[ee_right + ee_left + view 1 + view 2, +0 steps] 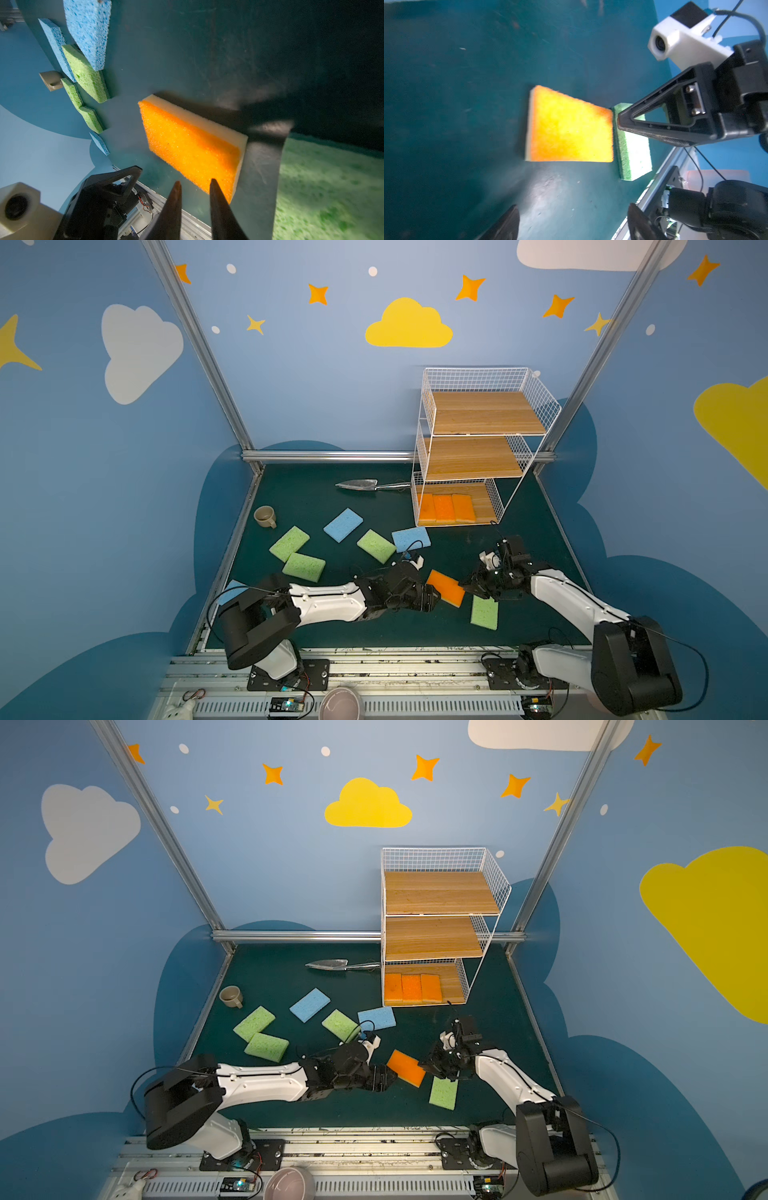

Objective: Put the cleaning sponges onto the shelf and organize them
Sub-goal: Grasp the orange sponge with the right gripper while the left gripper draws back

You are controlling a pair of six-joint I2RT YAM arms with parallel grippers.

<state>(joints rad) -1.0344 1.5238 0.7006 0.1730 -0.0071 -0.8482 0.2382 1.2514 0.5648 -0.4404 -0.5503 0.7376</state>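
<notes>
Shelf (478,414) at 1 o'clock on worktop (332,635), three orange sponges (444,508) on bottom tier. Fourth orange sponge (446,588) at 4 o'clock, flat on worktop, right pincer (467,587) open beside it; left pincer (434,599) gaping, clear. Likely light, squashy: pinch flat faces gently.

Blue walls (316,377) bear cloud and star decals above a dark green tabletop (316,497).

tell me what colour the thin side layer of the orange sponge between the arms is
Pale cream-yellow, clearest in the right wrist view on the orange sponge.
</notes>
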